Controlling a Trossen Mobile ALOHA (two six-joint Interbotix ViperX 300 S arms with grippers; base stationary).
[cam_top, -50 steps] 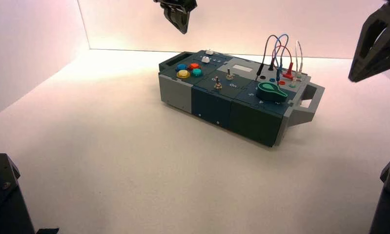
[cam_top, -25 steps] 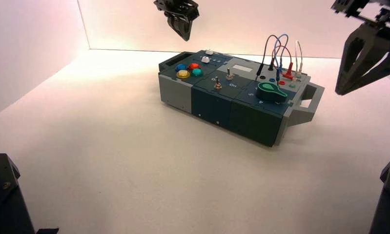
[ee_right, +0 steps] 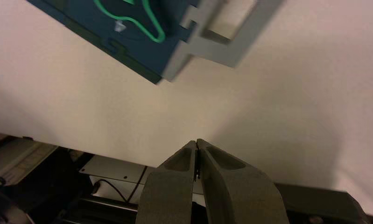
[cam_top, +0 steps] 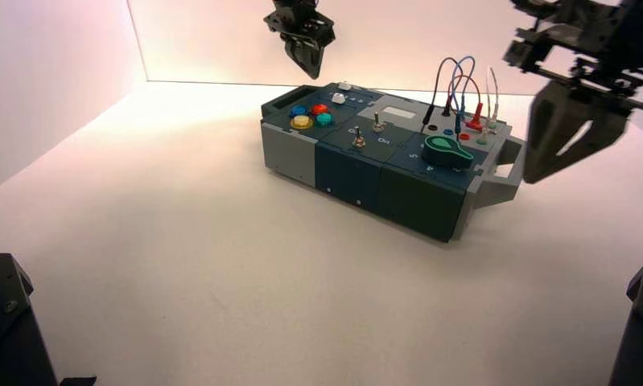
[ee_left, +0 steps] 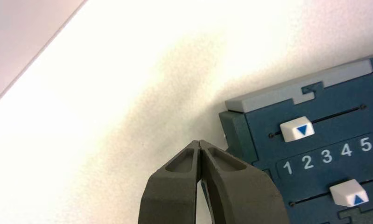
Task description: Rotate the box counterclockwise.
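The box (cam_top: 382, 157) is a long dark teal and grey panel lying slantwise on the white table, with coloured buttons (cam_top: 311, 115), two toggle switches, a green knob (cam_top: 447, 150) and looping wires. My left gripper (cam_top: 311, 67) hangs shut above the box's far left corner; its wrist view shows the tips (ee_left: 200, 143) beside two white sliders (ee_left: 296, 130) numbered 1 to 5. My right gripper (cam_top: 535, 178) is shut, just off the grey end handle (cam_top: 507, 170). In the right wrist view the tips (ee_right: 196, 141) sit apart from the handle (ee_right: 226, 35) and the knob (ee_right: 128, 16).
White walls close in the table at the back and left. Dark arm bases (cam_top: 4, 322) stand at both near corners. The right wrist view shows the table's edge with a dark frame and cables (ee_right: 39, 186) below it.
My right gripper has swung down and leftward to the box's right end handle. My left gripper has shifted slightly right and down. The box has not moved.
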